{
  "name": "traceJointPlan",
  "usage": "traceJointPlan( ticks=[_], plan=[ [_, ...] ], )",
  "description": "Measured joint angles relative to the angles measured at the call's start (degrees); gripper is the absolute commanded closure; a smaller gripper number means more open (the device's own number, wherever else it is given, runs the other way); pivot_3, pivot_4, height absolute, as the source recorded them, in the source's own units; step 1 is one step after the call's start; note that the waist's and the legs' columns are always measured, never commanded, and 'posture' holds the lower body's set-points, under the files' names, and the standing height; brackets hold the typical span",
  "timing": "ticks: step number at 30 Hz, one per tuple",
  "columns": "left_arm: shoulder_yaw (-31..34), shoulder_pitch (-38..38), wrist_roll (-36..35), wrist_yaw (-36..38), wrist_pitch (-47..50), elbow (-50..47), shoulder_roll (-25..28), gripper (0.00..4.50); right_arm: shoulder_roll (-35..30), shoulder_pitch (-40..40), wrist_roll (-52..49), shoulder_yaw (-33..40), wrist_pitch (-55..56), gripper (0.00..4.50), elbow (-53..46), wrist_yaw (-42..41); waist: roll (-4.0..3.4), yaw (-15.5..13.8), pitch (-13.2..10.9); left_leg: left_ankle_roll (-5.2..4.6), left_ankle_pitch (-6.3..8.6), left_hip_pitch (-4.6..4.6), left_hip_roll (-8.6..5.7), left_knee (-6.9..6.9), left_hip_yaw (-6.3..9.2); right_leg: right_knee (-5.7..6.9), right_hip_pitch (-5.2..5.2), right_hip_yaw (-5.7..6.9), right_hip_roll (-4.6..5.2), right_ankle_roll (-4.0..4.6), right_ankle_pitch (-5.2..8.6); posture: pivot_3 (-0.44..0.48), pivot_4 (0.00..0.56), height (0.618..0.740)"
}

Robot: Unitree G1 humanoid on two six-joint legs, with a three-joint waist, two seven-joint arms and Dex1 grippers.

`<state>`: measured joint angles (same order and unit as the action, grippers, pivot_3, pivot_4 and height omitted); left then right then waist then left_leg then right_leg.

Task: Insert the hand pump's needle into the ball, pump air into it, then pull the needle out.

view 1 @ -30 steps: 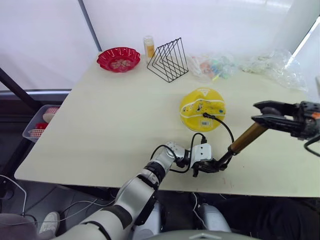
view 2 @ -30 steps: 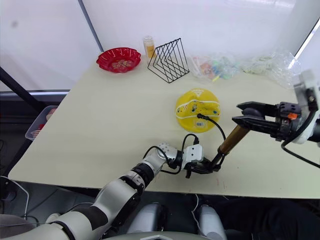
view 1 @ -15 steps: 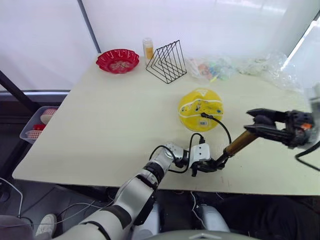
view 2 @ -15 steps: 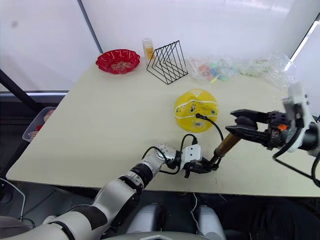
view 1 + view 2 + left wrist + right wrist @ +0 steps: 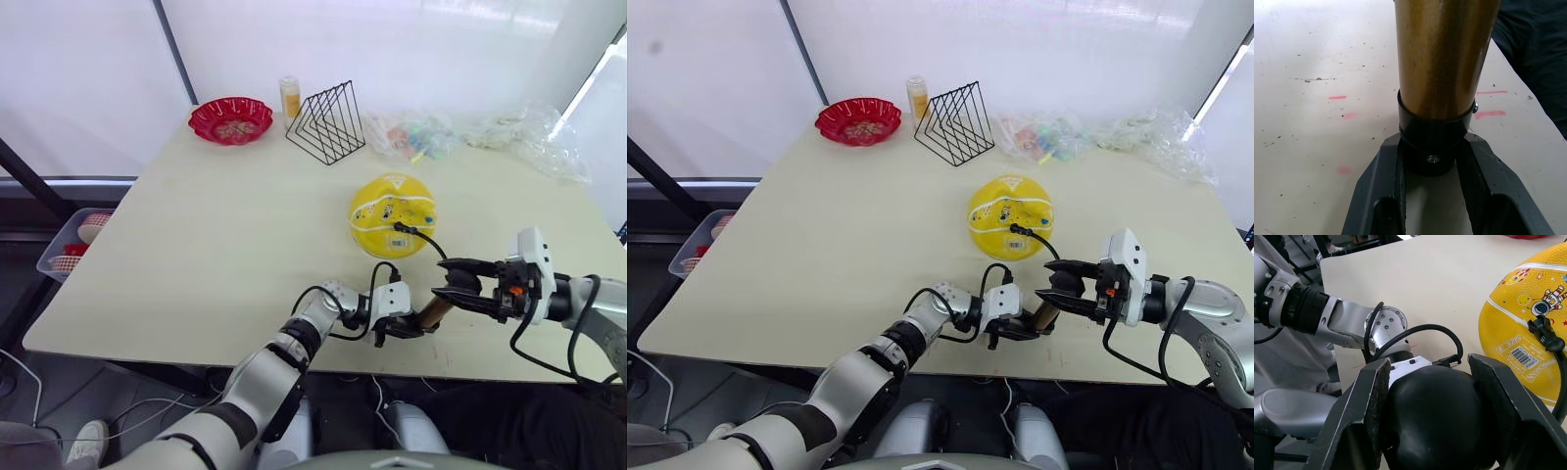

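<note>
Head views: needle fitting [image 5: 399,227] seated in the ball [image 5: 394,213]; pumping step, handle pushed in. Left wrist view: left end effector [image 5: 1432,169] clamps the hand pump [image 5: 1442,58] base. Right wrist view: right end effector [image 5: 1430,382] closed around the handle [image 5: 1435,421]. Next, judged: withdraw handle.

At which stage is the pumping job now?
Done: the needle sits in the yellow ball. In hand: the left gripper clamps the hand pump at its base cap; the right gripper holds the black handle, pushed down. Left: more strokes perhaps, then pulling the needle out.
</note>
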<state>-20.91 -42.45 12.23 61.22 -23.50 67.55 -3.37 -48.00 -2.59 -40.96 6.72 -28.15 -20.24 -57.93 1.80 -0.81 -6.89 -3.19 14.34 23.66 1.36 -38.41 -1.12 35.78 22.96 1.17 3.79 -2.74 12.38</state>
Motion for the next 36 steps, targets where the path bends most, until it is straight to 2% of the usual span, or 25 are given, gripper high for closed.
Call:
traceJointPlan(
  ticks=[5, 13, 20, 26, 31, 36],
  plan=[
    [0.0, -0.1, -0.2, 0.4, 0.0, -0.5, -0.3, 3.5, -1.6, -0.7, -4.4, 3.9, -5.6, 2.45, -0.1, 0.5, -0.31, -0.1, -0.3, 0.0, 0.0, 0.15, -0.07, 0.01, -0.06, 0.0, 0.14, -0.03, 0.16, 0.0, 0.0, 0.0, 0.15, 0.737],
    [0.1, -0.4, -0.7, 1.1, -0.2, -0.9, -0.4, 3.5, -11.6, -6.1, -21.0, 18.3, -20.4, 2.45, -1.3, 2.0, -0.72, -0.1, -0.7, -0.01, 0.0, 0.26, -0.12, 0.04, -0.12, -0.01, 0.23, -0.06, 0.19, -0.01, 0.0, 0.0, 0.15, 0.737],
    [0.1, -0.2, -0.7, 1.1, -0.3, -1.0, -0.4, 3.5, -16.3, -12.7, -30.4, 24.2, -27.0, 2.45, -0.6, 5.4, -0.77, -0.1, -0.8, -0.01, 0.0, 0.27, -0.12, 0.03, -0.15, -0.01, 0.25, -0.08, 0.19, -0.02, 0.01, 0.0, 0.15, 0.737],
    [0.1, -0.2, -0.7, 1.1, -0.4, -1.0, -0.3, 3.5, -16.4, -12.4, -31.0, 24.3, -28.1, 2.45, -1.3, 5.8, -0.77, -0.1, -0.9, -0.01, 0.0, 0.34, -0.12, 0.03, -0.19, -0.02, 0.32, -0.15, 0.19, -0.03, 0.01, 0.0, 0.15, 0.737],
    [0.0, 0.0, -0.6, 0.9, -0.4, -0.9, -0.1, 3.5, -12.1, -8.3, -27.6, 23.4, -23.6, 2.45, -4.8, 4.7, -0.61, 0.0, -0.8, -0.01, 0.0, 0.23, -0.09, 0.03, -0.17, -0.01, 0.24, -0.15, 0.08, -0.05, 0.01, 0.0, 0.15, 0.737],
    [0.0, 0.2, -0.2, 0.4, -0.4, -0.5, 0.2, 3.5, -7.3, -2.3, -17.5, 15.7, -14.2, 2.45, -6.9, 2.4, -0.04, 0.0, -0.3, 0.0, 0.0, 0.08, 0.01, 0.03, -0.09, 0.02, 0.15, -0.11, -0.14, -0.03, 0.02, 0.0, 0.15, 0.737]
  ],
)
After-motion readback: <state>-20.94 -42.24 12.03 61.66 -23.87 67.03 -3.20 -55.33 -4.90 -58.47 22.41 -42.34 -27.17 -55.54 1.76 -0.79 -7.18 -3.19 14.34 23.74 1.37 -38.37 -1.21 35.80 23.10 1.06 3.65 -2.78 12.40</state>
